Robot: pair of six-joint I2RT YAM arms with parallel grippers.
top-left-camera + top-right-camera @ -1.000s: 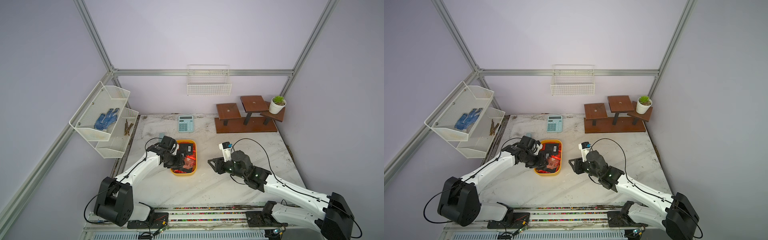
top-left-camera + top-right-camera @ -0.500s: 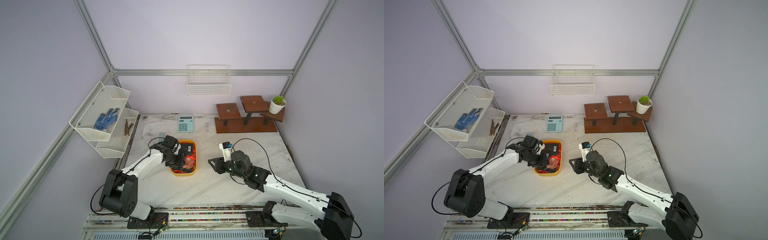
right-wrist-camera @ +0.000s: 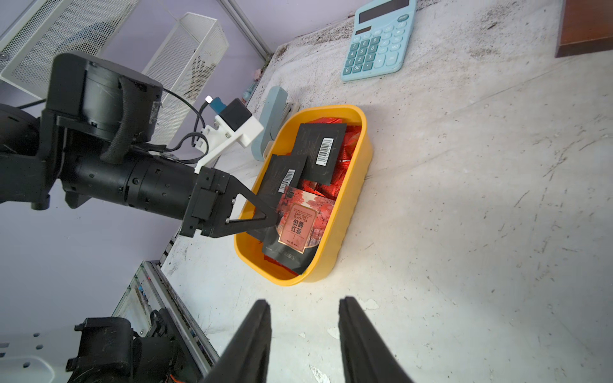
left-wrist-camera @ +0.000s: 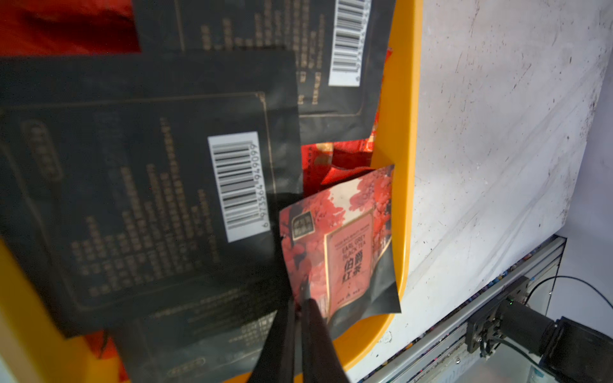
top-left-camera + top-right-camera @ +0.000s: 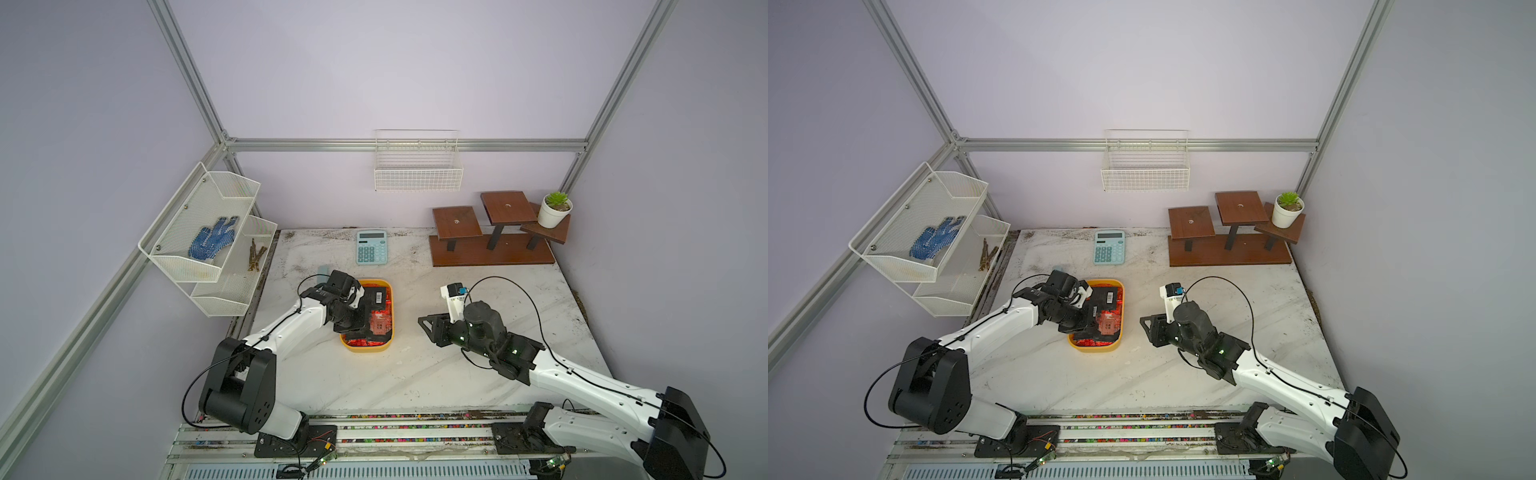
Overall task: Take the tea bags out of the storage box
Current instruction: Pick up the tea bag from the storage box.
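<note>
left claw (image 4: 300,300) has snapped shut on the edge of the red tea bag (image 4: 348,252), atop the pile in the storage box (image 4: 403,132). light, slick, floppy foil; an edge pinch may slip. right claw (image 3: 303,315) half-open, empty.
</note>
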